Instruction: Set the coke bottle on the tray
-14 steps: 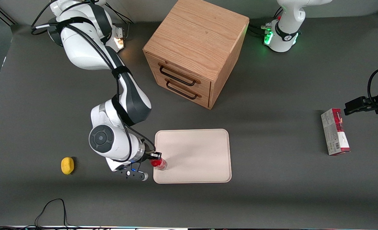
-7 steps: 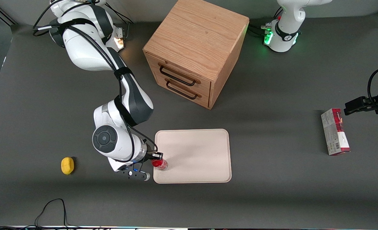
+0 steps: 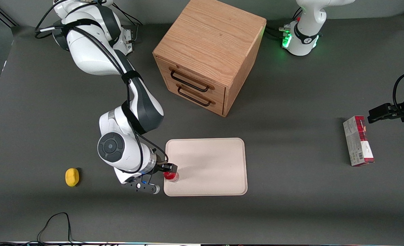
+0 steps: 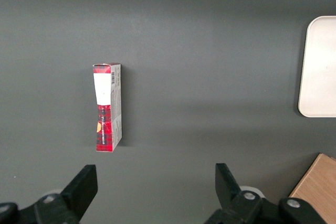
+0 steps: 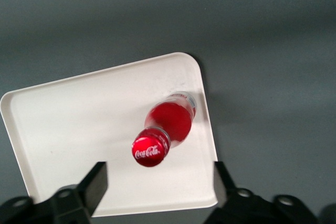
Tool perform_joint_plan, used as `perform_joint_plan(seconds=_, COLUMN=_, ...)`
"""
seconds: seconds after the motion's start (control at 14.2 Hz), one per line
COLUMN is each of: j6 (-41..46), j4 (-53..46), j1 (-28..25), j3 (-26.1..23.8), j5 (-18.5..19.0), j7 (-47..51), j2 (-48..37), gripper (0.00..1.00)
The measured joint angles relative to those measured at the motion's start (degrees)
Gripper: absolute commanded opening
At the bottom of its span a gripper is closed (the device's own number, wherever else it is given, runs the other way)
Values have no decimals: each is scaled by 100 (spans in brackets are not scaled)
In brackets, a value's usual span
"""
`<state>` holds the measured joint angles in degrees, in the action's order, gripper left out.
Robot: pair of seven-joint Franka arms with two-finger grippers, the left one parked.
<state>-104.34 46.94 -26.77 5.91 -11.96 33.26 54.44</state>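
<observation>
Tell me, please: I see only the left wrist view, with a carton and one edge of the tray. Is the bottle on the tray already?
Observer: Yes. The bottle stands on the tray, close to its edge at the working arm's end.
Operator: Does the gripper hold it?
Observer: No. The gripper is open above the bottle, and neither finger touches it.
Operator: Is anything else lying near there?
Observer: A lemon lies on the table, farther toward the working arm's end, apart from the tray.
</observation>
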Motion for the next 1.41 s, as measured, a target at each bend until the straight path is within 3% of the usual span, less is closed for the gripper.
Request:
perform_joint_plan(seconds=0.21, j6=485, j4=-141, j1=0, j3=2, j5=6, j7=0, j2=-86, gripper=100)
perform_joint_plan(seconds=0.42, j6=1216, j4=114, j1=11, j3=18, j5=20, j7=-49, j2=-726, gripper=100)
perform_joint_plan(seconds=0.63, j6=1183, j4=1663, j1=43, j3=127, j5=99, j7=-545, j2=-2097, gripper=100)
perform_joint_plan(seconds=0.98, j6=957, j4=4628, j1=92, j3=830, j5=405, j7=-1640, j2=-4624, gripper=100)
perform_joint_plan(seconds=1.2, j6=961, j4=5252, j1=95, j3=1063, j5=658, j7=-1881, j2=-5376, gripper=100)
perform_joint_plan(seconds=1.41, j6=922, j4=5283, j1=90, j3=1091, j5=676, j7=-2005, j2=-5410, gripper=100)
